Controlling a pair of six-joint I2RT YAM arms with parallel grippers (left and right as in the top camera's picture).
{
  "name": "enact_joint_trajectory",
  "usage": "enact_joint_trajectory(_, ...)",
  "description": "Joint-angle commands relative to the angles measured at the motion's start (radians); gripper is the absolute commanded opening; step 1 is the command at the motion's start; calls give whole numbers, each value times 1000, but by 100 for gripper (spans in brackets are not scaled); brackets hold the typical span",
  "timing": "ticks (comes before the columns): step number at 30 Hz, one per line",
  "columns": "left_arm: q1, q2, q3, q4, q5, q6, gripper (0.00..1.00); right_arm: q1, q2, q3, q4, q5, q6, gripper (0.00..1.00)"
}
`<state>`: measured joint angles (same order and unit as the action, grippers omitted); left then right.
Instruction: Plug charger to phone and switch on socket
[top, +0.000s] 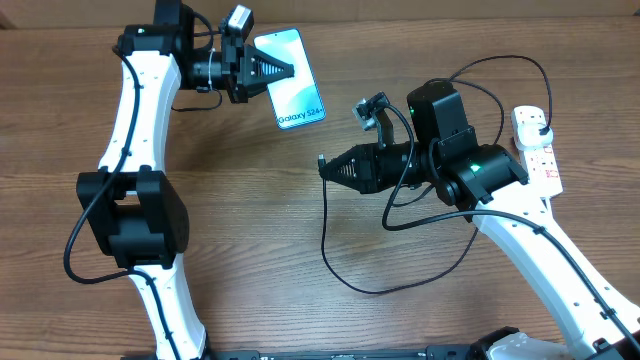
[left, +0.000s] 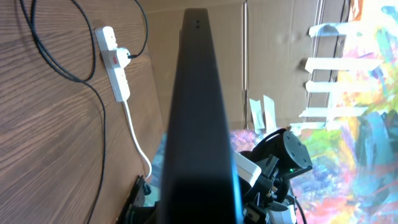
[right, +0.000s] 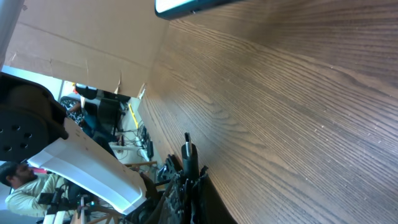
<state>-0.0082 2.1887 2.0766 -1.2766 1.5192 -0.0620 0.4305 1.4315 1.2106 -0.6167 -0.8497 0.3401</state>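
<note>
My left gripper (top: 283, 68) is shut on the phone (top: 292, 88), a light blue screen with "Galaxy S24" text, held tilted above the table at the back. In the left wrist view the phone's black edge (left: 198, 106) fills the middle. My right gripper (top: 327, 168) is shut on the charger's small plug tip (top: 321, 160), which sticks out in the right wrist view (right: 188, 154), below and right of the phone. The thin black cable (top: 340, 270) loops over the table to a white plug (top: 541, 131) in the white socket strip (top: 538, 150) at the right.
The socket strip with its thick white cord also shows in the left wrist view (left: 115, 62). Brown cardboard walls (right: 87, 37) stand behind the table. The phone's corner shows at the top of the right wrist view (right: 186, 6).
</note>
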Motion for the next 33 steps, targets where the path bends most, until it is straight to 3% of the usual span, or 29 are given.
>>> enact_joint_trajectory(1, -23, -10, 21, -2, 61, 71, 4, -23, -2, -3, 11, -12, -18, 4)
enact_joint_trajectory(18, -60, -10, 21, 6, 42, 145, 4, -66, 64, -9, 14, -130, -87, 4)
enact_joint_trajectory(25, -16, -10, 21, 10, -112, 106, 4, -61, 126, -14, -110, 159, -7, 4)
enact_joint_trajectory(30, 11, -10, 21, 23, -114, 102, 4, -20, 173, -14, -176, 469, 135, 4)
enact_joint_trajectory(33, 18, -10, 21, 24, -114, 99, 4, 14, 222, -14, -174, 551, 196, 4)
